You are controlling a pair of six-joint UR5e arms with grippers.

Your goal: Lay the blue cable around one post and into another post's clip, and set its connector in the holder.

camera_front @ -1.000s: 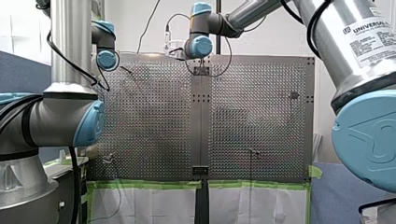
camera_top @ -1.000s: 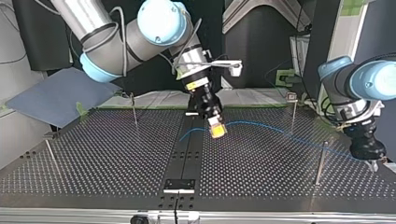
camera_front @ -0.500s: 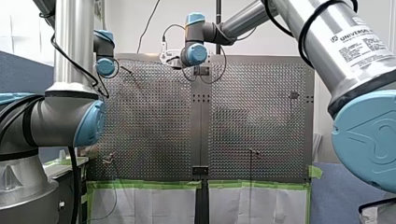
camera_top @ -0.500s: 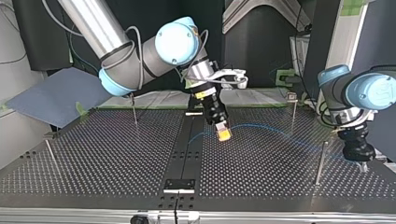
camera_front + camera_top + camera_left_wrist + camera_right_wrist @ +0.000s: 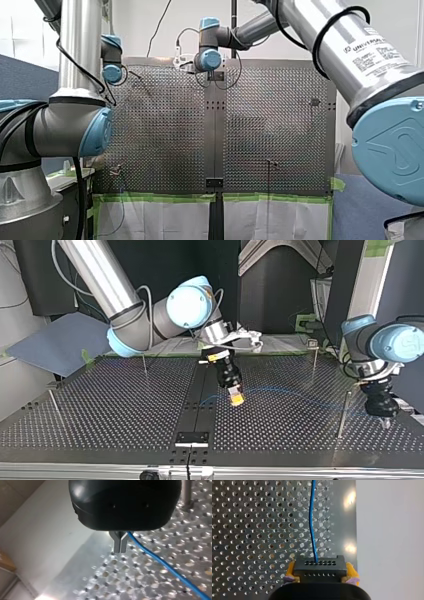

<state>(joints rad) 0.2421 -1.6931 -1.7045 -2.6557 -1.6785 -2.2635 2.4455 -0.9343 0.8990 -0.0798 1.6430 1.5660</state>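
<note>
Perforated steel desk (image 5: 100, 405), both arms busy! My right claw (image 5: 236, 399) is clenched on the black connector (image 5: 319, 568), yellow pads (image 5: 290, 570) either side. The blue cable (image 5: 312, 517) runs straight out ahead of it, its long axis across the desk to my left claw (image 5: 120, 543), which is pinched tight on it near a post (image 5: 342, 415). Since half a second ago the right claw has swung towards the top view's near edge, flattening the cable's arc.

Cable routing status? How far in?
Done: connector and cable picked up. In hand: my right tool grips the connector, my left tool pinches the blue cable, which spans loose over the table. Left: looping a post, seating it in the clip post, placing the connector.
</note>
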